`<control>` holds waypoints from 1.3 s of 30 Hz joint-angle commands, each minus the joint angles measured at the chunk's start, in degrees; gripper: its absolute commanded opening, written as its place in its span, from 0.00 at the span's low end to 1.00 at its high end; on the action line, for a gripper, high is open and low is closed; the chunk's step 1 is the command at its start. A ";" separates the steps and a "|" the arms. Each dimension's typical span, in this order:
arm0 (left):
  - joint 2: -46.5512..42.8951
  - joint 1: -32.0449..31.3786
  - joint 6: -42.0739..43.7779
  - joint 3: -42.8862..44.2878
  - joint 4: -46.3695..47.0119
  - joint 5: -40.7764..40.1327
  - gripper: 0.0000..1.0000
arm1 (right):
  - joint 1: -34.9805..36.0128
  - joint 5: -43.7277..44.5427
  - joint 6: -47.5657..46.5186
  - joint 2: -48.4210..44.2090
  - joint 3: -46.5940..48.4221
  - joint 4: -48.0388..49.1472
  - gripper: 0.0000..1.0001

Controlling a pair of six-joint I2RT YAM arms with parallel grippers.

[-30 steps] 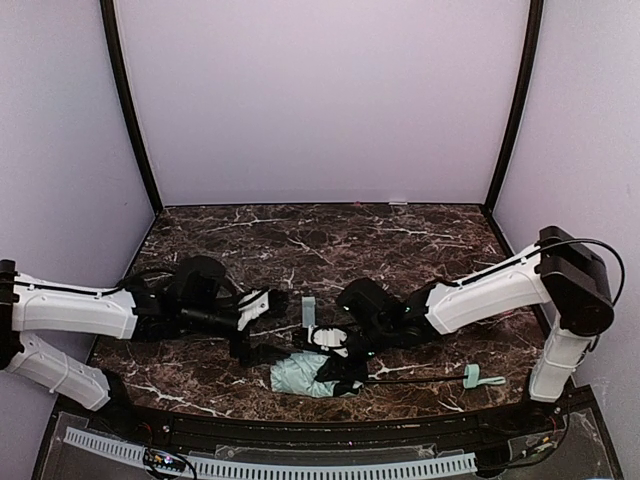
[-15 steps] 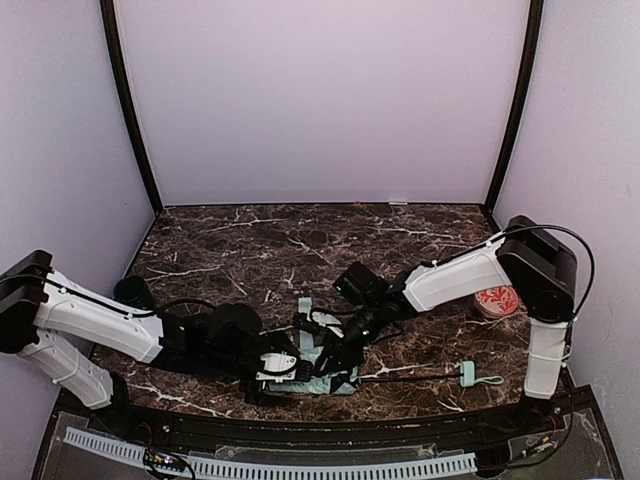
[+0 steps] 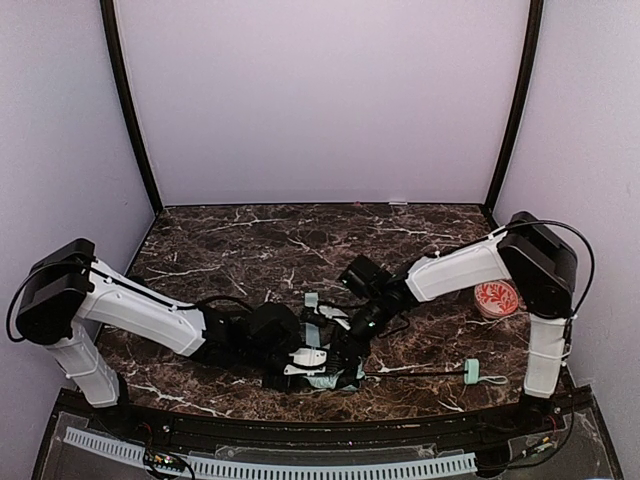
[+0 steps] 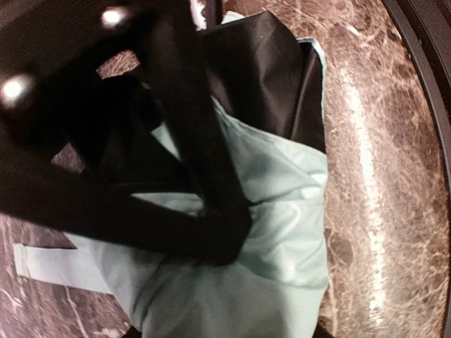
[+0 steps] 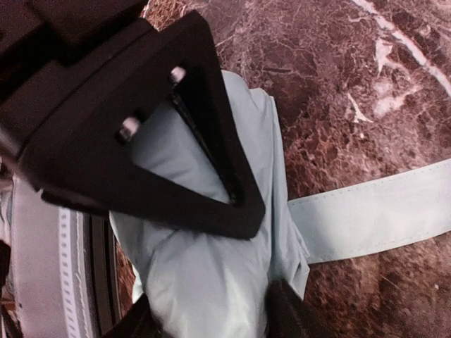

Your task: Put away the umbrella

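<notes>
Umbrella (image 4: 282, 211) lies bunched at the near middle of the table (image 3: 250, 240), thin shaft running right to its handle (image 3: 470, 373). Left gripper (image 3: 315, 362) and right gripper (image 3: 347, 342) are both down in the mint fabric, and honestly I can't tell if either is pinching or just pressing. My worry is that the slick cloth slips out, or the arms tug against each other and bend a rib. Dark veined marble top, plain lilac walls.
</notes>
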 commanded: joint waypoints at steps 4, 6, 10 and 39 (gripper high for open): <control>7.83 2.42 -1.28 4.14 -18.09 6.25 0.28 | -6.63 8.87 -0.49 -10.14 -3.44 -5.77 0.64; 10.43 3.58 -2.70 7.04 -20.96 10.16 0.20 | -8.32 8.96 -0.57 -13.67 -4.75 -5.58 0.66; 13.43 6.91 -4.55 10.53 -25.11 15.39 0.00 | -9.42 15.79 -0.04 -19.99 -7.59 -5.42 0.66; 28.31 17.03 -2.70 25.78 -42.95 38.54 0.00 | 14.62 48.71 -25.59 -15.79 -18.15 22.46 0.74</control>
